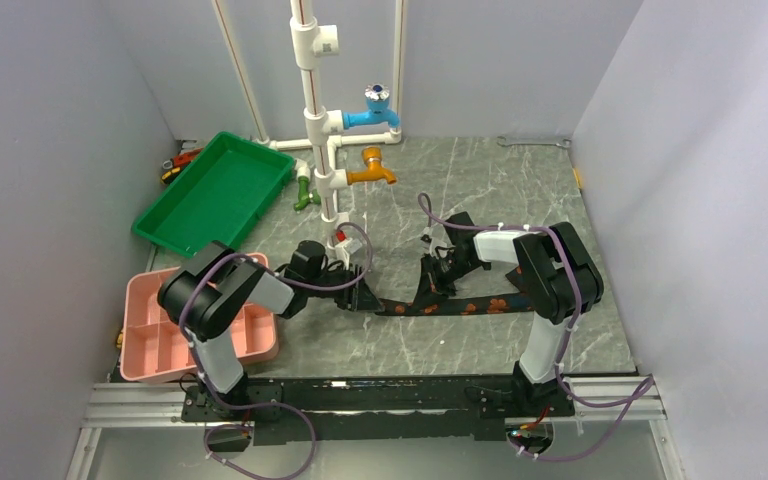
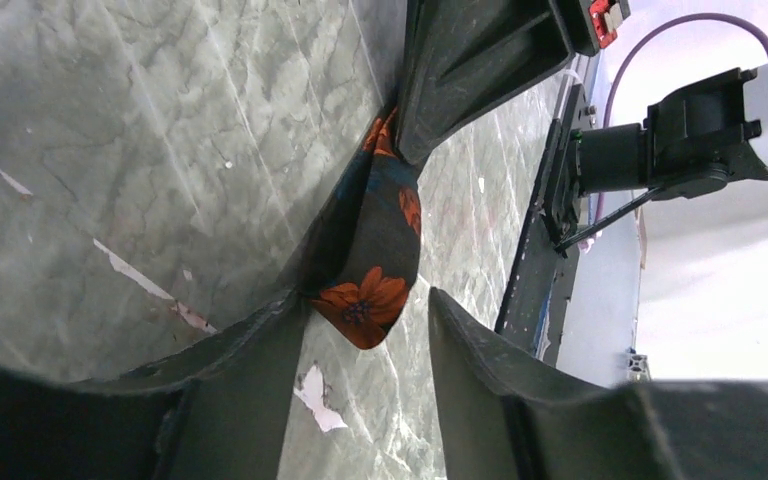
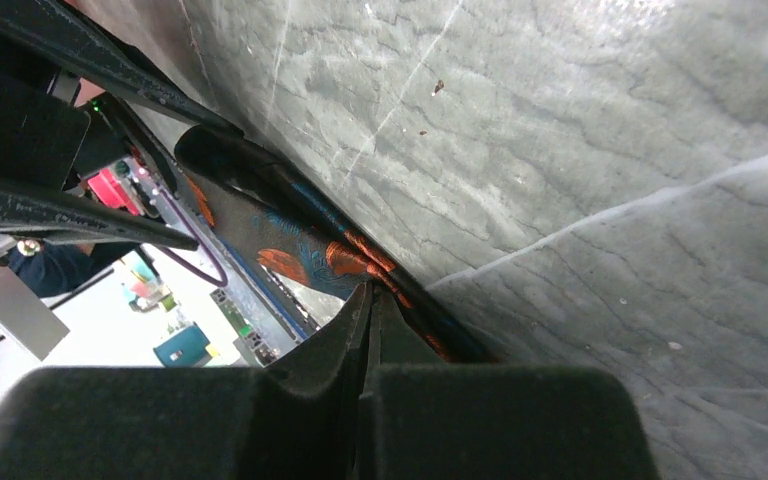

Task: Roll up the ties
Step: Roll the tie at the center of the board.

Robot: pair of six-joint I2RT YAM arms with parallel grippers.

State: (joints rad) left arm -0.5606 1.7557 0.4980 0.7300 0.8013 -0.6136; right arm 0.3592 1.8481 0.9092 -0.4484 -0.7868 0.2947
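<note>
The tie [image 1: 460, 305] was a long, narrow strip of soft black cloth printed with small orange-red flowers. It lay across the middle of the table [image 1: 480, 190] between the two arms, running left to right. Partway along, the cloth tented up off the surface. Its left tip, seen from the left wrist, looked pointed and carried one full flower. The table was a hard grey slab veined like marble, with a few pale scuffs.

The left gripper [image 2: 365, 300] held its matte black fingers [image 2: 480, 370] spread, with the tie's left tip lying in the gap between them. Whether either finger touched the cloth could not be told. The right gripper [image 3: 370, 305] had its fingers pressed tight together, nipping the cloth where the fabric rose to meet their tips.

Further out, a glossy rectangular green tray [image 1: 215, 190] sat at the back left. A pink compartment tray [image 1: 165, 335] rested beside the left arm's base. A white pipe stand [image 1: 310, 90] with a blue tap [image 1: 375, 108] and an orange tap [image 1: 372, 168] rose behind the tie.
</note>
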